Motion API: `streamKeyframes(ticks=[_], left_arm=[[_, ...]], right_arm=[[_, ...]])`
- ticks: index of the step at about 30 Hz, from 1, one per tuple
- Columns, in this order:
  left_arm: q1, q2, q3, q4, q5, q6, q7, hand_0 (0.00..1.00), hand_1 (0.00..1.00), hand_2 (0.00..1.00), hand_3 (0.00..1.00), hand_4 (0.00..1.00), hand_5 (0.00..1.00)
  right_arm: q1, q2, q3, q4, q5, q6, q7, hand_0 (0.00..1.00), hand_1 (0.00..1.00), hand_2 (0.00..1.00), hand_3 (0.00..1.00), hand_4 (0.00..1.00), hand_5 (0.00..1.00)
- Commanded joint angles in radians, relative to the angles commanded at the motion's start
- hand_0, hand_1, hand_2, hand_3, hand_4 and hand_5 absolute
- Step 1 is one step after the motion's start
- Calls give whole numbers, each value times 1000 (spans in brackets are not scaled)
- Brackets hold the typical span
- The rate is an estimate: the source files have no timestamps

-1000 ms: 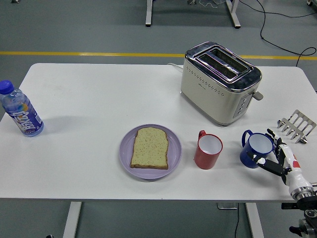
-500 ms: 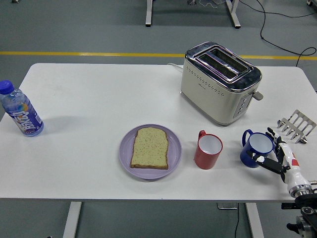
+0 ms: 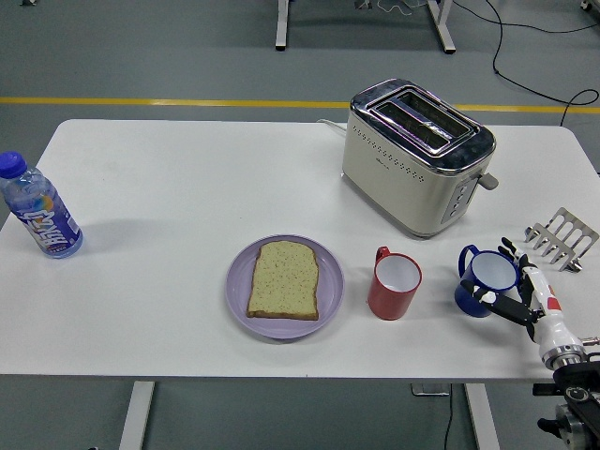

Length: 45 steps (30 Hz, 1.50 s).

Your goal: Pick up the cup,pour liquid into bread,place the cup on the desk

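Right hand (image 3: pixel 518 292) sits at lower right of frame, fingers spread and partly wrapped around the right side of the blue cup (image 3: pixel 484 281); fingertips look to be touching the cup wall, but a firm grip can't be confirmed from this angle. Part of the cup is hidden behind the hand, and the forearm is cut off by the bottom right corner. Blue cup stands upright on the white surface (image 3: pixel 187 187), handle pointing to the upper left, white inside; can't tell if there's liquid in it. Red cup (image 3: pixel 393 284) stands upright just left of it, apart, also white inside, contents not readable. Purple plate (image 3: pixel 236 291) lower centre with a slice of bread (image 3: pixel 284 279) lying flat on it. Cream toaster (image 3: pixel 415 156) upper right, slots too dark to see into. Metal toast rack (image 3: pixel 561 238) at the right edge, just above the hand. Plastic bottle (image 3: pixel 38 208) with blue cap at the left edge, slightly tilted, label print too small to read. Left arm out of view.
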Motion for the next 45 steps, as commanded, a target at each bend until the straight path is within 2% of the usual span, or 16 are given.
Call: streamKeyframes(ticks=[15, 29, 30, 41, 42, 45], left_arm=[[-1, 1, 10, -1, -15, 0, -4, 690, 756, 773, 611, 396, 998], [-2, 1, 13, -1, -18, 1, -4, 690, 756, 773, 611, 396, 998], [-2, 1, 12, -1, -18, 1, -4, 690, 756, 773, 611, 396, 998], [-5, 2, 17, -2, -24, 1, -6, 690, 756, 773, 611, 396, 998], [-5, 2, 17, -2, -24, 1, -6, 690, 756, 773, 611, 396, 998], [-5, 2, 17, -2, -25, 1, -6, 690, 756, 773, 611, 396, 998]], right_arm=[[24, 7, -20, -29, 4, -9, -4, 998, 835, 930, 992, 985, 209], [39, 10, -47, -57, 58, -22, 13, 986, 811, 923, 982, 979, 202], [39, 10, -48, -58, 61, -22, 14, 957, 778, 904, 966, 978, 208], [45, 8, -68, -67, 121, -52, 48, 922, 761, 871, 928, 966, 200], [45, 8, -70, -68, 125, -54, 50, 870, 728, 807, 897, 959, 198], [48, 8, -76, -75, 140, -54, 53, 870, 728, 807, 897, 959, 198]])
